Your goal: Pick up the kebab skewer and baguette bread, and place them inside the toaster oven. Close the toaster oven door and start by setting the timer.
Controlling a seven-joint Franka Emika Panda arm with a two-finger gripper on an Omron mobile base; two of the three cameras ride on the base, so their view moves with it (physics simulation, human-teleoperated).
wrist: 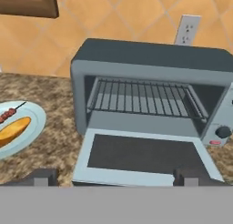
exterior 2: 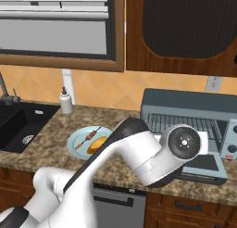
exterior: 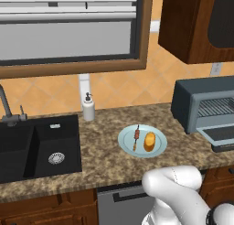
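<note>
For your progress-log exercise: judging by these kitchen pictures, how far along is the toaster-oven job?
Done: the grey-framed toaster oven door lies dropped open, baring the wire rack. In hand: nothing; the open two-finger gripper faces the dark slate toaster oven. Left: thin kebab skewer and stubby golden baguette lie on the pale blue plate; loading, closing, timer.

A speckled brown granite counter [exterior: 105, 160] carries a black sink [exterior: 39, 146] set in at the left, a white soap dispenser [exterior: 88, 107] at the far edge, a pale blue plate [exterior: 157, 148] in the middle, and the open toaster oven [exterior: 189, 100] at the right.
</note>
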